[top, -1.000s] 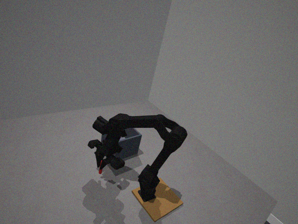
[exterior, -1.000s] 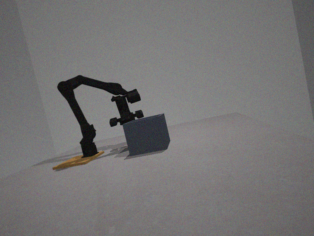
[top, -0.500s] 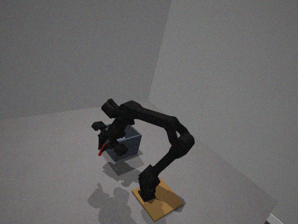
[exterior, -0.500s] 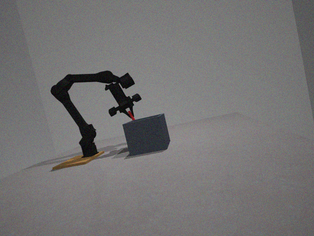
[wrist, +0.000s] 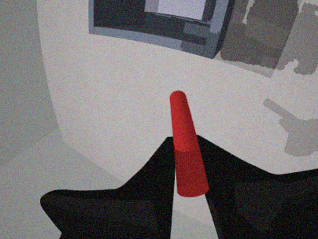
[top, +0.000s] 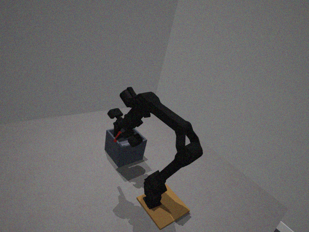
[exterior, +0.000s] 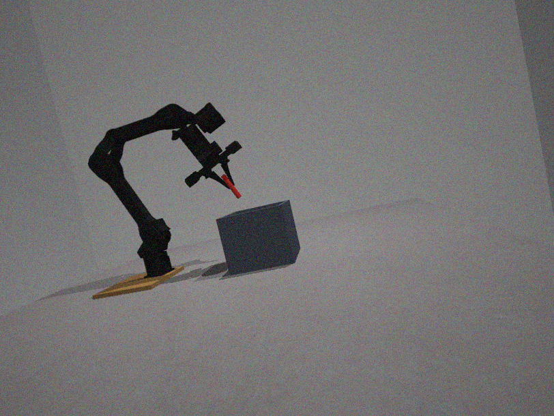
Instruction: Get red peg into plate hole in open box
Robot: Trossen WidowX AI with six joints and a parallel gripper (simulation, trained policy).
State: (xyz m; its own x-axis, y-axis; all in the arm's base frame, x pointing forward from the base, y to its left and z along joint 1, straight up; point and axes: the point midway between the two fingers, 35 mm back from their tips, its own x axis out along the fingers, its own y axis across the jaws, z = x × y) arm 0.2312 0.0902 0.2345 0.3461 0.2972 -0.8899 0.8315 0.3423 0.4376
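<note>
- Currently pinched between the fingertips of the gripper (top: pixel 121 132) (exterior: pixel 231 185) (wrist: pixel 186 137): the red peg (top: pixel 117 135) (exterior: pixel 231 186) (wrist: pixel 183 137), held aloft and tilted, well off upright.
- Not yet inside the open box (top: pixel 129 154) (exterior: pixel 259 239) (wrist: pixel 138 40); above rim height in the exterior view, with air between peg and rim.
- Likely first trouble: lowering too soon, before being centred over the opening, and so catching the peg's lower end on a wall top.
- Also risky: descending at this slant. Could jam at the hole's edge, or swivel in the narrow grip on touching the plate.
- Worth watching: the wide gripper body, liable to knock a wall on the way down and shove the box or jolt the peg loose.
- Hard to aim: hole not visible in any view, only a pale patch inside the box in the wrist view; easy to miss sideways.
- Possible too: opening early, dropping the peg flat onto the bottom, awkward to regrasp between walls.

So the gripper (top: pixel 118 135) (exterior: pixel 230 185) (wrist: pixel 183 141) is up higher now, and the red peg (top: pixel 115 138) (exterior: pixel 231 186) (wrist: pixel 186 145) comes up with it. In the exterior view the peg now shows fully above the box (top: pixel 127 155) (exterior: pixel 259 237) (wrist: pixel 134 38) (a second ago the box totally hides it). The gripper also leans way more than before.
</note>
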